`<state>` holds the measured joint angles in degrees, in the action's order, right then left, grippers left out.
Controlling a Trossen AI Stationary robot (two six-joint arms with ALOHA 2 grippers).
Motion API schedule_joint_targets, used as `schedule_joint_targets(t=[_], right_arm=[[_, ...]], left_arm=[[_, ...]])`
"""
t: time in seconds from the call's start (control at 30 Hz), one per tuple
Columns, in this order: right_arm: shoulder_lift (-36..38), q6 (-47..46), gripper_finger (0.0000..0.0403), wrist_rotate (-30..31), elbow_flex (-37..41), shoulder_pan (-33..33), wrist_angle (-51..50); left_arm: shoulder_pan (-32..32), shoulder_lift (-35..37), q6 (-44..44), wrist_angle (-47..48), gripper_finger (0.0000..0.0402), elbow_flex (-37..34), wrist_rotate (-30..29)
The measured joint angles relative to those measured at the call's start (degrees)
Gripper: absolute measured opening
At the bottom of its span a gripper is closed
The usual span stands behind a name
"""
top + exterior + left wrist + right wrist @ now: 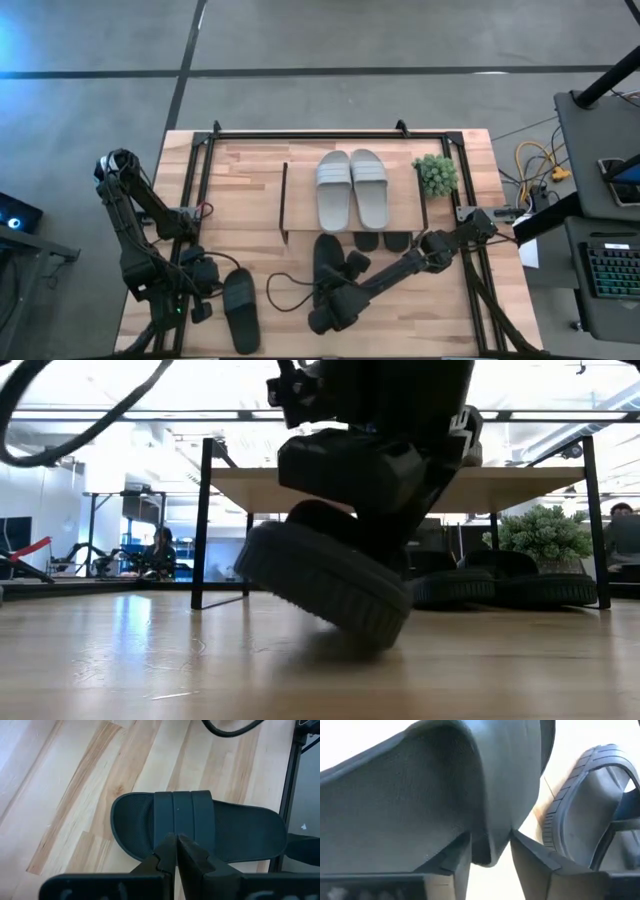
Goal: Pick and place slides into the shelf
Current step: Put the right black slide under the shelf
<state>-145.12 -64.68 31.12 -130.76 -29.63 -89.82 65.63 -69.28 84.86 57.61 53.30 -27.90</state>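
Observation:
The shelf [300, 165] stands at the table's far middle. A light grey-white pair of slides [352, 188] lies on its top board. Two black slides [382, 241] stick out from under it, resting on the tabletop [500, 585]. My right gripper [491, 836] is just in front of the shelf, partly open at a third black slide [326, 256], which sits tilted [320, 585]. At the near left my left gripper [175, 840] hovers shut over a fourth black slide [240, 310] that lies flat on its sole. My right gripper has the black slide's strap [492, 810] between its two fingers, at the strap's edge, coming from above on a slant. The slide is tilted, one side raised, and its lower rim [378, 642] looks to meet the tabletop.
A small potted plant [436, 173] stands beside the shelf's right end. A black cable [285, 292] loops above the table between the two near slides. Black frame rails [200, 190] run along the table's sides. A person [160, 552] sits far off in the room.

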Motion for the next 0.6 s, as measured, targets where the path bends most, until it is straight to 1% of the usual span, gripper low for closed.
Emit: schedule_joint_targets(t=[0.13, 0.27, 0.37, 0.5, 0.6], right_arm=[[0.0, 0.22, 0.0149, -0.14, -1.25, -0.11, 0.17], [0.23, 1.37, 0.0159, -0.02, -3.51, -0.16, 0.01], [1.42, 2.06, 0.0156, 0.01, -4.05, -0.28, 0.16], [3.39, -0.79, 0.014, -0.34, -4.08, -0.7, 0.41], [4.51, -1.34, 0.0122, -4.16, -4.24, -1.38, 2.28]], left_arm=[[0.0, 0.0, 0.0, -0.03, 0.0, 0.0, 0.0], [0.0, 0.0, 0.0, -0.08, 0.0, -0.02, 0.03], [0.0, 0.0, 0.0, -0.1, 0.0, -0.04, 0.04], [0.0, 0.0, 0.0, -0.16, 0.0, -0.04, 0.05], [0.0, 0.0, 0.0, -0.14, 0.0, -0.04, 0.05]])
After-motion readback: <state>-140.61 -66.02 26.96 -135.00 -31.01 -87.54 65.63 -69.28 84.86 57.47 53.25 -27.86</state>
